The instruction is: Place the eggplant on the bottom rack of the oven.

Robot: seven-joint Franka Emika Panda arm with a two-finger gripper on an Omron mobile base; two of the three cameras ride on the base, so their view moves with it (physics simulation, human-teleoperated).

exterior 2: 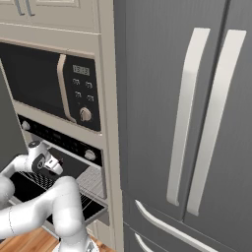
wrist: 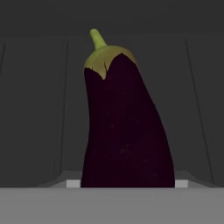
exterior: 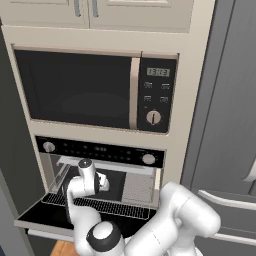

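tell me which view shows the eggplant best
The hand view: the eggplant stands large and close, dark purple body and green stem pointing into the dark oven cavity. In both base views the hand reaches over the bottom rack, and I cannot make out the eggplant there.

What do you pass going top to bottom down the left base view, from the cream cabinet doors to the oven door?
Cream cabinet doors → black-glass microwave → oven's black control strip → silver wire bottom rack → dropped-open dark oven door.
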